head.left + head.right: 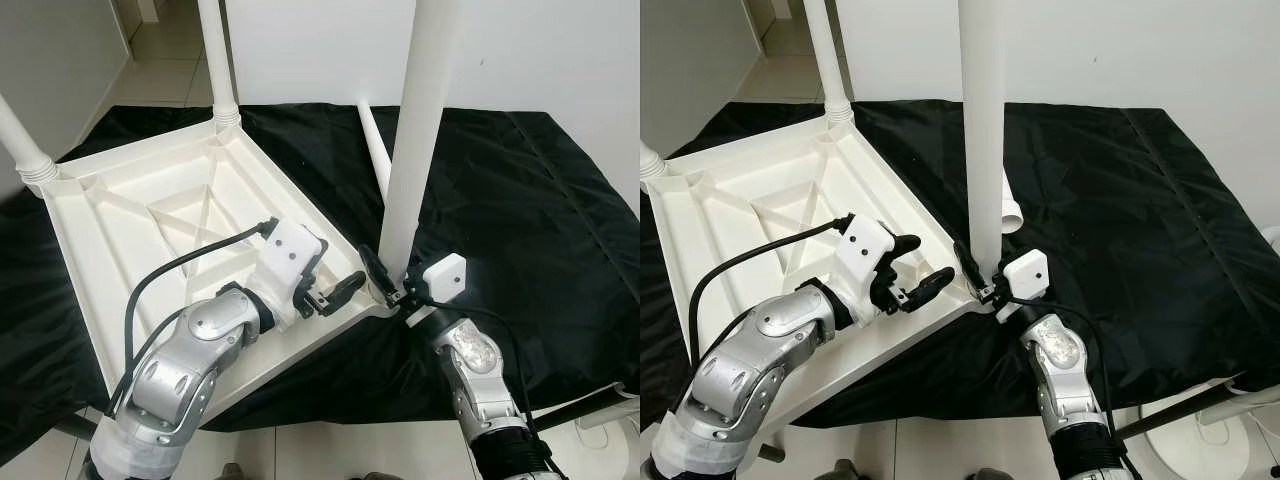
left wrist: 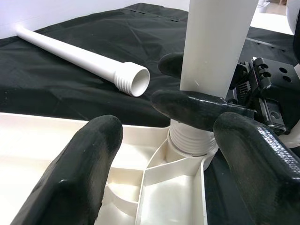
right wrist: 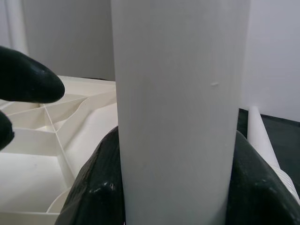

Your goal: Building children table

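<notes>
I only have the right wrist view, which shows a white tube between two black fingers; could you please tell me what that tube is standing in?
Observer: The upright leg sits in the near corner socket of the upturned tabletop; the right pincer grips it just above the socket.
Operator: Thank you. Where is the left pincer?
Observer: The left pincer hovers open over the tabletop's rim, just beside that corner.
Operator: How many legs are fitted?
Observer: Two other legs stand in the tabletop's corners, and a loose leg lies on the black cloth.
</notes>
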Available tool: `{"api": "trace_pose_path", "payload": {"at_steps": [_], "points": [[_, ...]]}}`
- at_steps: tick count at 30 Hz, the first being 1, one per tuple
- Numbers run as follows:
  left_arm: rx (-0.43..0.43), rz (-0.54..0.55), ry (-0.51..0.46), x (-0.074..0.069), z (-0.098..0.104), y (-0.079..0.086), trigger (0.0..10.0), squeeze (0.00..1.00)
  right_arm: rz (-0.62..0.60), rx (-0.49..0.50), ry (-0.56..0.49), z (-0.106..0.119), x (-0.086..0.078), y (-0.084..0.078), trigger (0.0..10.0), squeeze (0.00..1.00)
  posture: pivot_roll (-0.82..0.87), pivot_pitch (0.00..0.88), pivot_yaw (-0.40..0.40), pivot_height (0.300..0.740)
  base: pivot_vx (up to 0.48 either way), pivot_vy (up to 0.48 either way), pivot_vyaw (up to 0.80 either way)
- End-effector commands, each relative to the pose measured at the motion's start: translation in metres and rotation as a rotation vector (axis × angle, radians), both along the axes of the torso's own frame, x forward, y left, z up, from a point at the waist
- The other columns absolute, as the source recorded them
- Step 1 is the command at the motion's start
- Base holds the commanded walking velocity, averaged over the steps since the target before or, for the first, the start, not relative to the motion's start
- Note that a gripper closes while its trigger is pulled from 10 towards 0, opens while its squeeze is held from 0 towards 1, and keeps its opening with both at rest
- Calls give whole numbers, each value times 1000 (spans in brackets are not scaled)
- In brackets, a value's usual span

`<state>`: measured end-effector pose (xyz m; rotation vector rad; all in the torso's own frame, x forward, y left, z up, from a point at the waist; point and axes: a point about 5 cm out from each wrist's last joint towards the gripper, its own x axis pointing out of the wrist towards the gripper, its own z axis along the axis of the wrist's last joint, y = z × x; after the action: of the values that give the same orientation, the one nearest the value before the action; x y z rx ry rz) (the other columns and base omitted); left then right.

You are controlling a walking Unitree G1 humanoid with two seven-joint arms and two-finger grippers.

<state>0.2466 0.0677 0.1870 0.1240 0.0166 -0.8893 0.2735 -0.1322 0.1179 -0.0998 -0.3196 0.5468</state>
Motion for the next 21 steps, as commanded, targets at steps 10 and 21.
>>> {"api": "trace_pose_path", "payload": {"at_steps": [10, 21], "points": [[7, 14, -20, 1, 6, 2, 10000, 0, -57, 142, 281, -54, -16, -5, 10000, 0, 9, 42, 47, 740, 0, 0, 0], [13, 11, -25, 2, 8, 3, 10000, 0, -58, 99, 262, -58, -21, -1, 10000, 0, 8, 41, 60, 740, 0, 0, 0]]}}
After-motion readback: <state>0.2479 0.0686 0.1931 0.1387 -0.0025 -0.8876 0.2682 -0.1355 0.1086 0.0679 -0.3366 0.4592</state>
